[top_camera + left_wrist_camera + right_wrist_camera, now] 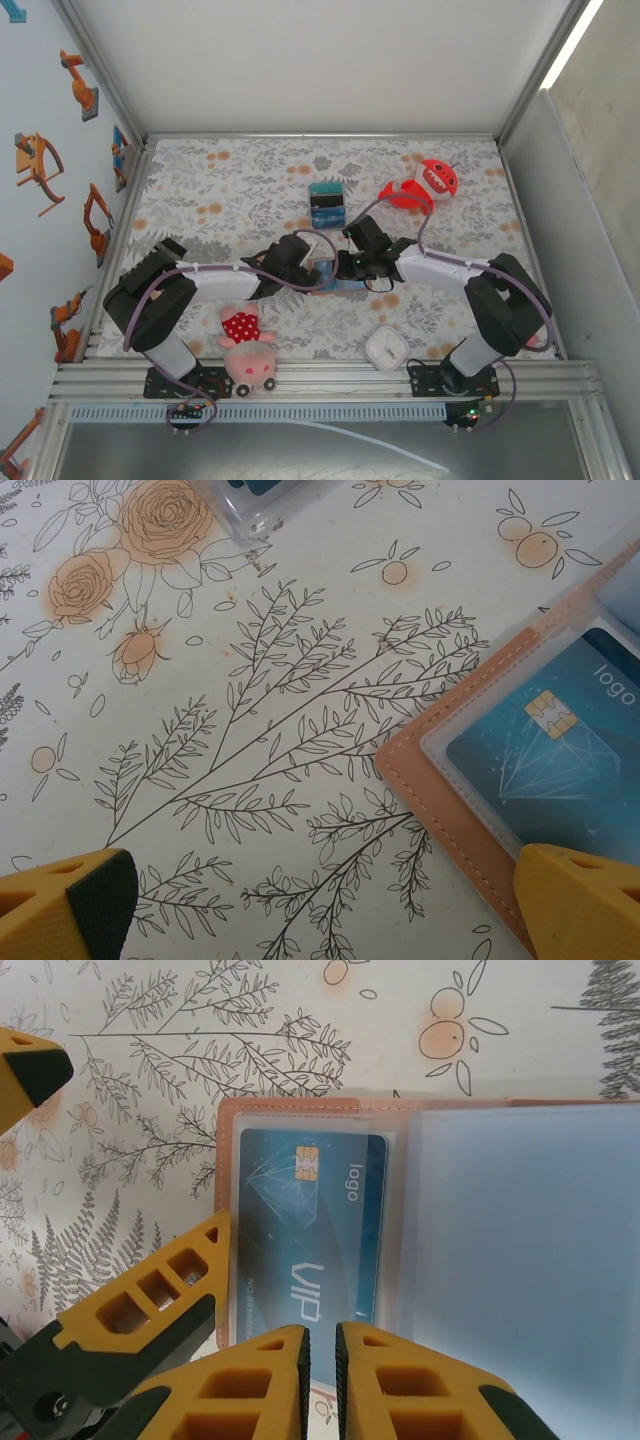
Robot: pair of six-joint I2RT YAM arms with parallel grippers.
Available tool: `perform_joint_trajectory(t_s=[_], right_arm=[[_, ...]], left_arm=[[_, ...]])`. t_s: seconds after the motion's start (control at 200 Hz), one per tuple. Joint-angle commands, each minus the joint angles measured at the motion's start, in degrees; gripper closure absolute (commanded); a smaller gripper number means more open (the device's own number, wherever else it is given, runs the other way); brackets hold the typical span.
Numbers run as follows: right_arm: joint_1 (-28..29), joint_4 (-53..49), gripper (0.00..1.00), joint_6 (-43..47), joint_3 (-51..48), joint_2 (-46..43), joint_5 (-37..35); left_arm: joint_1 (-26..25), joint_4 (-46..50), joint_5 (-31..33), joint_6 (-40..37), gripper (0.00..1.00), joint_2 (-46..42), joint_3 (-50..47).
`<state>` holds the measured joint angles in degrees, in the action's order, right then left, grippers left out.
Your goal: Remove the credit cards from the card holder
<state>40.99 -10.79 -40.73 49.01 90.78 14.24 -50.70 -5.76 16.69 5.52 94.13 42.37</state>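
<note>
The tan card holder lies open on the flowered tabletop, between the two arms. A blue credit card marked "VIP" shows through its clear pocket, with a blue-grey leaf spread out beside it. The right claw is clenched to a thin slit right at the card's near end. From where I stand I cannot tell whether the card's edge is caught in that slit or merely lies beneath it. The left claw is spread wide and grasps nothing, with one finger lying on the holder's stitched leather border and the other over bare tabletop.

The step in hand looks to be drawing this card from its pocket. Done well, that probably means the left finger pinning the leather firmly (the holder looks light and would likely trail after the card). The right claw should pinch card alone, not pocket film, and pull flat along the card's length rather than lifting. I cannot make out which side the pocket opens. A steep pull risks bending the card or dragging the holder along.

Beyond the holder stands a striped box, with a red toy to its right. A pink plush pig and a white square object sit near the arm bases, all well apart from the work.
</note>
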Motion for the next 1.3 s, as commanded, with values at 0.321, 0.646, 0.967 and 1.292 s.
perform_joint_trajectory(t_s=[0.321,0.646,0.967,1.292], right_arm=[[0.3,0.6,0.82,-2.2,2.0,6.2,1.8],[0.2,1.4,0.78,-3.4,0.9,8.3,2.0],[-1.8,17.4,0.81,-7.6,-6.2,6.2,11.2],[-5.5,36.9,0.83,-14.3,-14.0,4.0,19.0]], left_arm=[[-0.3,2.9,0.6,0.4,0.03,1.3,1.4],[-1.5,7.5,4.1,-0.4,0.03,3.1,3.7],[-2.2,11.1,5.3,0.0,0.03,4.4,5.0],[-2.4,12.6,5.6,0.3,0.03,5.4,6.0]])
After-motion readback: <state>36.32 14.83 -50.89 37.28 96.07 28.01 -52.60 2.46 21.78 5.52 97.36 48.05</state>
